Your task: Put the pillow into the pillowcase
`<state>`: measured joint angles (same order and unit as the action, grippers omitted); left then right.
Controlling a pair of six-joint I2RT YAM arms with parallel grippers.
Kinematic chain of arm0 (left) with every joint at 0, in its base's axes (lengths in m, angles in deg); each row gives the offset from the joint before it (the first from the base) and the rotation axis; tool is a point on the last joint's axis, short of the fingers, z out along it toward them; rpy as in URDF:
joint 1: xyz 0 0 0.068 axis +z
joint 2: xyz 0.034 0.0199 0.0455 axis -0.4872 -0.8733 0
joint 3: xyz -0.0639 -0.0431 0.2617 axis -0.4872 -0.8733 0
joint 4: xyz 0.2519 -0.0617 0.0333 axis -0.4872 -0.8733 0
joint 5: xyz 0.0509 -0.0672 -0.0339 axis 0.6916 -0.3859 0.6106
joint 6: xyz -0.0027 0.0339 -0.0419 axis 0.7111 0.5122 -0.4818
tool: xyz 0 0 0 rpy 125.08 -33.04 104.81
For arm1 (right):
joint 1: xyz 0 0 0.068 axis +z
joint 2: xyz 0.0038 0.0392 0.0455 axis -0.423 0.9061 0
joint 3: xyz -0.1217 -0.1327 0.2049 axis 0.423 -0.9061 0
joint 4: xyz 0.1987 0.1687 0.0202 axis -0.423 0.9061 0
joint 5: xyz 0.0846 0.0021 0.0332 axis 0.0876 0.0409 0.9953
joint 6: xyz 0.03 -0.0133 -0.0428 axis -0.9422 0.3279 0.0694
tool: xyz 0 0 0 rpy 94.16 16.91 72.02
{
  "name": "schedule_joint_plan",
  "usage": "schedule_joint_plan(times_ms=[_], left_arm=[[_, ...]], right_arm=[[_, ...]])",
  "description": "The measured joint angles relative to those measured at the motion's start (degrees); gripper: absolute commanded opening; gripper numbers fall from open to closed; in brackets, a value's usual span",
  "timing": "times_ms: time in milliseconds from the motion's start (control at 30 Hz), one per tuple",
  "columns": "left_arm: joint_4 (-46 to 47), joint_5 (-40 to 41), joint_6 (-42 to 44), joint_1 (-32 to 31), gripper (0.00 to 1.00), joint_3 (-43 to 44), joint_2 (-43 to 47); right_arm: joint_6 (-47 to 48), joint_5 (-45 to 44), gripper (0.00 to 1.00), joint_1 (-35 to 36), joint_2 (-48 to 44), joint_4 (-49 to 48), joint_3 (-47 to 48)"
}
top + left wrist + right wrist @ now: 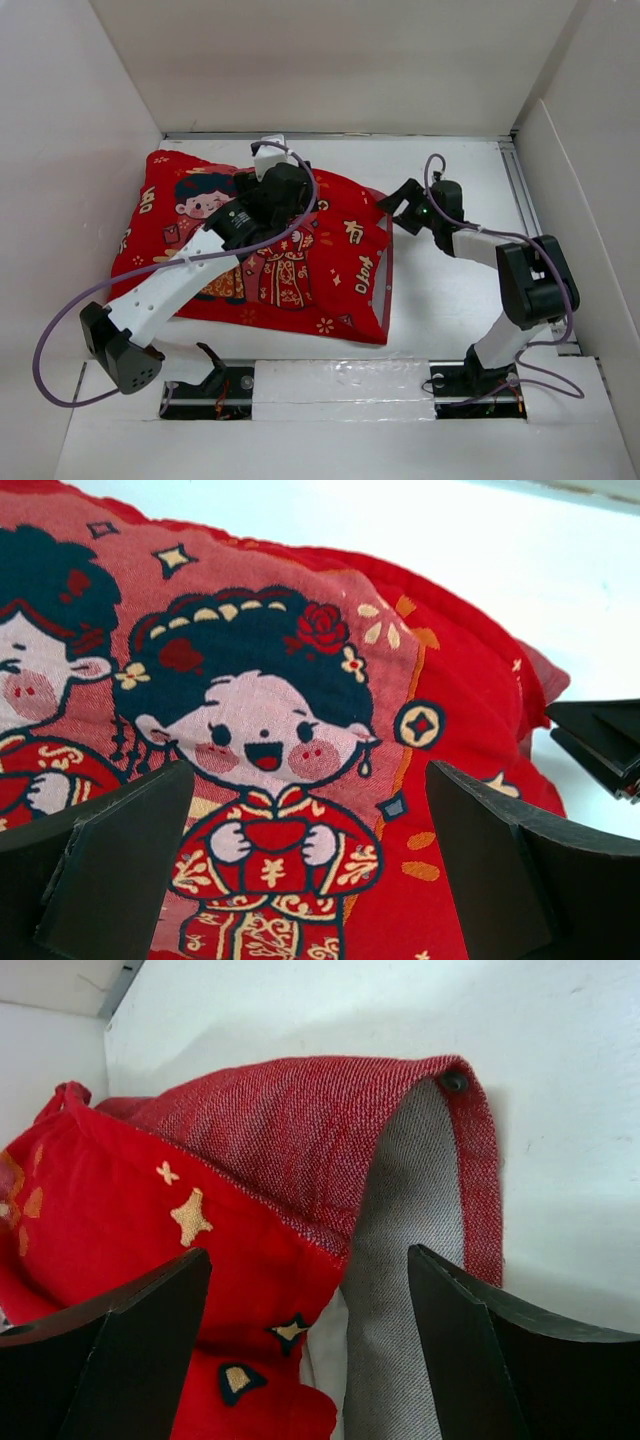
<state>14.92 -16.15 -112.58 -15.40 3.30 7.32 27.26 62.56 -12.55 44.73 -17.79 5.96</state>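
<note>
Pillowcase point(335, 265) lies lengthwise left-right, mouth rightward; left fingers point(100, 870) and right fingers point(110, 1350) spread wide.

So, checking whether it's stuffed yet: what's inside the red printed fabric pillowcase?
The red printed fabric pillowcase bulges; at its open end a sliver of white, likely the pillow, shows beside grey flap lining. The rest inside is hidden by fabric.

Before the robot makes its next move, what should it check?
1. Left end effector open and empty above the pillowcase: ok.
2. Right end effector open and empty: ok.
3. Pillow fully inside: cannot tell; a white sliver shows at the opening.
4. Flap closed over the opening: not ok; it stands open, grey lining showing.
5. Pillowcase lying wholly on the table: ok.
</note>
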Motion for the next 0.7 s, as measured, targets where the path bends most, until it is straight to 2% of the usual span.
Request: schedule_joint_plan(times_ms=[333,367,433,533,567,633,700], left_arm=[[-0.07,-1.4,-0.15,0.0,1.0,-1.22,-0.02],[0.11,-1.62,-0.15,0.0,1.0,-1.25,-0.02],[0.46,-2.12,-0.04,0.0,1.0,-1.46,-0.02],[0.96,-2.97,0.09,0.0,1.0,-2.12,-0.09],[0.96,-3.23,0.15,0.0,1.0,-2.21,-0.15],[1.18,-3.54,0.37,0.0,1.0,-2.29,-0.28],[1.46,-3.96,0.52,0.0,1.0,-2.34,-0.28]], right_arm=[[-2.86,3.61,0.58,0.72,6.19,-4.2,0.13],[-3.06,3.89,0.46,0.79,6.38,-4.68,0.22],[-3.26,4.37,0.35,1.01,6.78,-6.1,0.83],[-3.5,4.48,0.32,1.11,7.13,-7.58,2.36],[-3.45,4.46,0.17,1.11,7.13,-7.87,2.84],[-2.93,4.48,0.0,1.09,7.13,-8.87,3.58],[-2.8,4.26,0.0,0.96,7.13,-9.46,4.0]])
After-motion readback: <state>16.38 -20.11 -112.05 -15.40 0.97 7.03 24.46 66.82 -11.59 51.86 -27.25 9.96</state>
